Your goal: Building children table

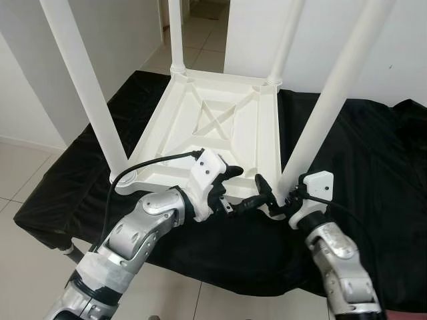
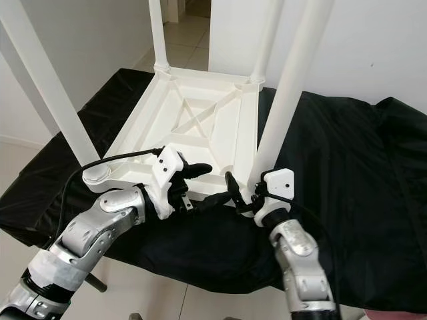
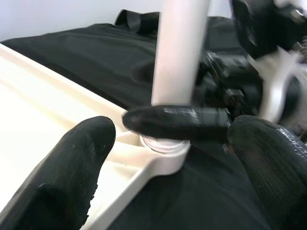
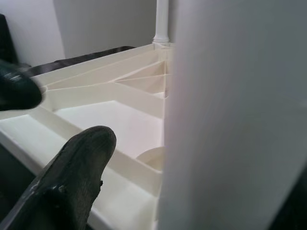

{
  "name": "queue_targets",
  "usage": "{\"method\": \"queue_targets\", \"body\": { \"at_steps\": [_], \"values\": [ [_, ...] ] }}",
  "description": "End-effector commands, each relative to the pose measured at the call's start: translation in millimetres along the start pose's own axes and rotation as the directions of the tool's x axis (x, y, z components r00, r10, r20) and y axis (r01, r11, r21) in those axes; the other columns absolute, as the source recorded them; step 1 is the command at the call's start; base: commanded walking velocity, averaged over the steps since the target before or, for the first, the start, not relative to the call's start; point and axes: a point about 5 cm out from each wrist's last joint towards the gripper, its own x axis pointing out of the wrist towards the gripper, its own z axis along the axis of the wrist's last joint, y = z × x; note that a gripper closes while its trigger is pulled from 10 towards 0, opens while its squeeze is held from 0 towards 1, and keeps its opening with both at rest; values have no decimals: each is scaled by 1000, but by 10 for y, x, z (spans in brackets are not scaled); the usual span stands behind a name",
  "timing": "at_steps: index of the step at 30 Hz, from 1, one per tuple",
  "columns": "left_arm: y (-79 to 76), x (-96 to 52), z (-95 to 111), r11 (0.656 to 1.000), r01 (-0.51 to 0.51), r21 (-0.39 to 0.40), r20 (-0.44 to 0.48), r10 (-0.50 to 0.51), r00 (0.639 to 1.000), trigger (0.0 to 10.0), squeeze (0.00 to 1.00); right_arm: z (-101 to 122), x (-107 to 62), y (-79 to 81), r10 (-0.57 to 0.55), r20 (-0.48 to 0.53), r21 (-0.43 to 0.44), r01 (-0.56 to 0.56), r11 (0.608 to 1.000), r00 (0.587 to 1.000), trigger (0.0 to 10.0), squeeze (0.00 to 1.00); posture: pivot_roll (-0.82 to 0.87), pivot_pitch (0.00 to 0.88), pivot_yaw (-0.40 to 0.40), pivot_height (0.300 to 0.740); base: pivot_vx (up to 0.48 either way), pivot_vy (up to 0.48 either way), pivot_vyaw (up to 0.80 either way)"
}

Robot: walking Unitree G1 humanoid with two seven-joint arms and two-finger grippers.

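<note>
the white table (image 1: pixel 213 127) lay upside down mid-frame on the black cloth (image 1: pixel 373 173), light, stiff, slick plastic, we judged. our left gripper (image 1: pixel 230 183) gaped empty; our right gripper (image 1: pixel 267 197) straddled the near-right leg (image 1: pixel 327 107), the best hold.

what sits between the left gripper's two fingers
The near right table leg base in its corner socket, crossed by a right gripper finger, in the left wrist view.
</note>
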Motion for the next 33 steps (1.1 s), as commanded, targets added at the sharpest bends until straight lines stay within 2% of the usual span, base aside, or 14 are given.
{"method": "queue_targets", "body": {
  "at_steps": [1, 2, 3, 4, 5, 7, 8, 16, 17, 18, 19, 28, 29, 33],
  "values": [
    [-112, -5, -25, 990, 139, -4, -19, -139, 990, 10000, 0, -44, 3, -42, 39, -24, -6, -39, 999, 999, 10000, 0, -85, 2, -18, 740, 0, 0, 0],
    [-136, -13, -32, 988, 153, -5, -25, -153, 988, 10000, 0, -67, 20, -99, 67, -44, -18, -68, 998, 997, 10000, 0, -83, 2, -19, 740, 0, 0, 0],
    [-151, -17, -30, 987, 161, -5, -28, -161, 987, 10000, 0, -80, 43, -148, 83, -57, -27, -84, 996, 995, 9176, 0, -77, 3, -18, 740, 0, 0, 0],
    [-151, -17, -30, 987, 161, -5, -28, -161, 987, 10000, 0, -80, 43, -148, 83, -57, -27, -84, 996, 995, 9176, 0, -77, 3, -18, 740, 0, 0, 0],
    [-157, -18, -34, 986, 165, -6, -32, -165, 986, 10000, 0, -106, 71, -189, 96, -70, -27, -98, 995, 993, 2039, 0, -72, 0, -17, 740, 0, 0, 0],
    [-160, -18, -38, 986, 167, -6, -35, -167, 985, 10000, 0, -121, 87, -214, 103, -78, -25, -105, 994, 992, 2039, 0, -72, 0, -17, 740, 0, 0, 0],
    [-160, -18, -37, 986, 169, -6, -37, -169, 985, 10000, 0, -140, 89, -226, 121, -86, -11, -122, 992, 989, 0, 0, -67, 3, -22, 740, 0, 0, 0],
    [-89, -19, -3, 987, 163, 14, -51, -162, 986, 10000, 0, -192, 85, -222, 177, -99, 42, -173, 984, 979, 0, 0, -61, 10, -25, 740, 0, 0, 0],
    [-73, -21, -4, 987, 160, 17, -56, -159, 986, 10000, 0, -192, 86, -211, 171, -96, 54, -166, 985, 981, 3098, 0, -63, 14, -21, 740, 0, 0, 0],
    [-73, -21, -4, 987, 160, 17, -56, -159, 986, 10000, 0, -192, 86, -211, 171, -96, 54, -166, 985, 981, 3098, 0, -63, 14, -21, 740, 0, 0, 0],
    [-53, -22, 1, 988, 156, 19, -58, -154, 986, 10000, 0, -200, 89, -207, 158, -89, 84, -151, 985, 983, 10000, 0, -63, 15, -22, 740, 0, 0, 0],
    [8, -15, 12, 990, 140, 34, -65, -137, 988, 10000, 0, -239, 56, -137, 84, -75, 120, -74, 990, 994, 10000, 0, -71, 25, -15, 740, 0, 0, 0],
    [40, -16, 5, 993, 113, 32, -58, -111, 992, 10000, 0, -262, 20, -74, -9, -64, 131, 17, 991, 998, 10000, 0, -70, 32, -16, 740, 0, 0, 0],
    [99, -22, -20, 998, 60, 38, -44, -58, 997, 10000, 0, -314, -9, 29, -49, -56, 175, 58, 983, 997, 10000, 0, -71, 21, -19, 740, 0, 0, 0]
  ]
}}
